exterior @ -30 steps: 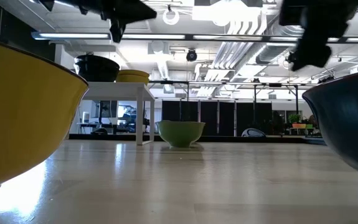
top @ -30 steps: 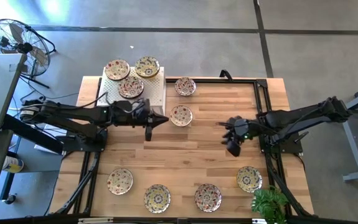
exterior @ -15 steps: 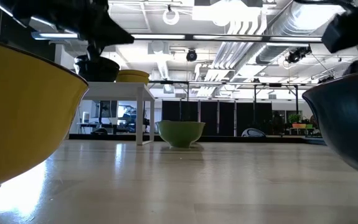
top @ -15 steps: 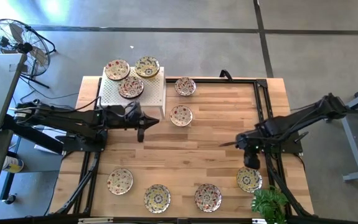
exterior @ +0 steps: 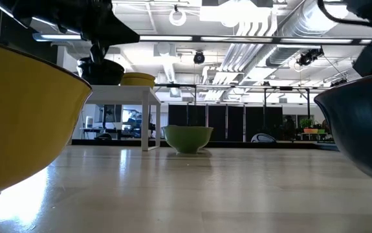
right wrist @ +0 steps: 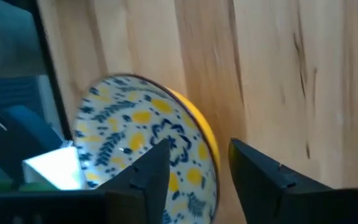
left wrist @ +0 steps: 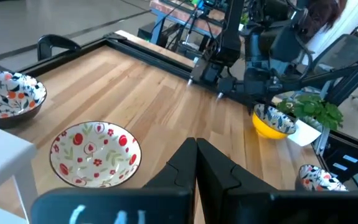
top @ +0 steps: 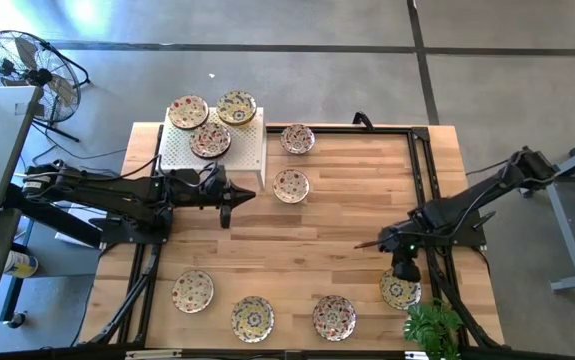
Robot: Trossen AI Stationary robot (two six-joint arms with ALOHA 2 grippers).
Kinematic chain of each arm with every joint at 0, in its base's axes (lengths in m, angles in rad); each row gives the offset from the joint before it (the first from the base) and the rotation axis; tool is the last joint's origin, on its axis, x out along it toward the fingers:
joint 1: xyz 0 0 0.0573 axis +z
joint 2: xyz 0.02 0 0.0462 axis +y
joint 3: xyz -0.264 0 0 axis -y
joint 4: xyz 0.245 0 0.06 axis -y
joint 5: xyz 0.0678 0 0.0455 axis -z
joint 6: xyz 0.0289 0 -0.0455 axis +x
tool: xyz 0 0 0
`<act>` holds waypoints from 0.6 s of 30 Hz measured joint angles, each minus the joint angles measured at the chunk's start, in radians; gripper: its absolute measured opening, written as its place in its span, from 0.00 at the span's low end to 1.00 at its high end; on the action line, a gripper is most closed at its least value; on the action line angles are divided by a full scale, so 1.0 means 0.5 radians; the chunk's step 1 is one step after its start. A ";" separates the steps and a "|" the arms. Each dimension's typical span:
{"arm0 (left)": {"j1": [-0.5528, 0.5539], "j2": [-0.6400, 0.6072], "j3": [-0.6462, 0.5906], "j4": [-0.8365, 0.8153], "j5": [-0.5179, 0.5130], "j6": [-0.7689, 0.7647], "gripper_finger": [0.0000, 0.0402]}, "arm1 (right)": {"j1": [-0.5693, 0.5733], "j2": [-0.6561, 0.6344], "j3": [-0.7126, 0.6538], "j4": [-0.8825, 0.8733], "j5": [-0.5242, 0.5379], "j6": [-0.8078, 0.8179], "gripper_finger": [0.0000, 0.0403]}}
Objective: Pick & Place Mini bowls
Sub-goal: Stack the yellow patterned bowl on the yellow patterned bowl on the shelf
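Note:
Several mini bowls lie about. Three sit on a white stand at the far left, and two rest on the table by it. Several more form a row along the near edge. My right gripper hangs open just over the near-right, yellow-and-blue patterned bowl. Its fingers stand on either side of the bowl's rim and do not touch it. My left gripper is shut and holds nothing. It hovers beside the stand, near the red-patterned bowl.
A potted plant stands at the near-right corner, right by the bowl under my right gripper. Black frame rails run along the table's right and far sides. Bare wood lies mid-table. The low view shows big yellow and dark bowls close up.
My right gripper has swung toward the table's near edge, tipped down and sunk over the near-right bowl. My left gripper drew back a little toward the left edge and sank, then kept still. No bowl has moved.

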 joint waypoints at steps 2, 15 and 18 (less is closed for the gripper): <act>0.000 0.001 0.000 -0.006 -0.002 -0.011 0.00 | 0.013 0.001 -0.047 0.019 -0.001 0.015 0.33; 0.000 0.005 0.001 -0.018 -0.053 -0.103 0.00 | -0.178 -0.001 0.008 0.269 0.106 0.351 0.04; 0.000 0.005 0.001 -0.026 -0.053 -0.104 0.00 | -0.312 0.006 0.142 0.309 0.357 0.543 0.03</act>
